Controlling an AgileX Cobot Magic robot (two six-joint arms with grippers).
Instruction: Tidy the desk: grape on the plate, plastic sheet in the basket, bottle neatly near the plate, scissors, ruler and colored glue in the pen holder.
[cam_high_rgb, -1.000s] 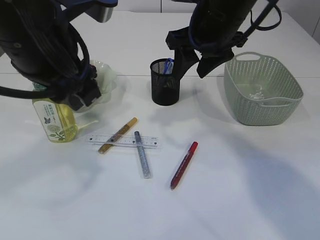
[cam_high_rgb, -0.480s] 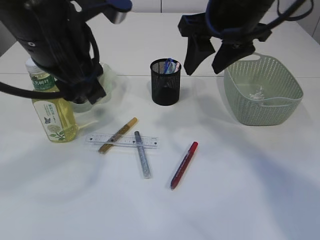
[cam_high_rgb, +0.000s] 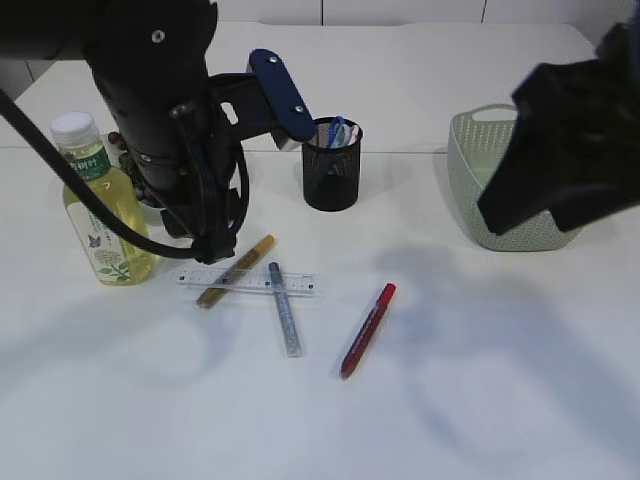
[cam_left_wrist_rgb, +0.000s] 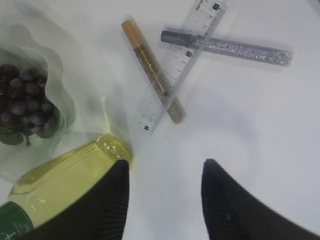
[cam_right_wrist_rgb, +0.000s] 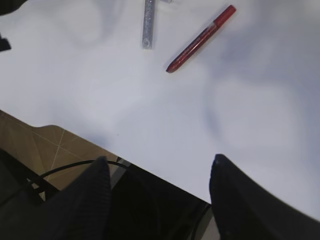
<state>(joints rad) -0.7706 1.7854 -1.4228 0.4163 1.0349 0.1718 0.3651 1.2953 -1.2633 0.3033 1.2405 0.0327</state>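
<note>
- While both arms hang above the white desk (cam_high_rgb: 480, 400), the items lie as follows.
- Bottle (cam_high_rgb: 95, 205): upright at the desk's left, yellow liquid, white cap, just beside the plate.
- Plate (cam_left_wrist_rgb: 60, 95): clear and wavy-rimmed; the dark grape (cam_left_wrist_rgb: 22, 97) bunch lies in it.
- Ruler (cam_high_rgb: 247, 282): clear, flat on the desk in front of the pen holder.
- Gold glue (cam_high_rgb: 236, 270): lies slanted across the ruler's left part.
- Silver glue (cam_high_rgb: 285, 309): crosses the ruler's right part, its cap end toward the holder.
- Red glue (cam_high_rgb: 367, 330): lies alone to the right of the ruler, apart from it.
- Pen holder (cam_high_rgb: 331, 165): black mesh, upright, blue-handled things standing inside.
- Basket (cam_high_rgb: 470, 180): pale green, at the right, partly hidden by the right arm.
- Left hand (cam_left_wrist_rgb: 165, 200): fingers parted, holding nothing, high over the desk near the bottle.
- Right hand (cam_right_wrist_rgb: 160, 200): fingers spread wide, holding nothing, above the desk's near edge, the red glue well beyond it.
</note>
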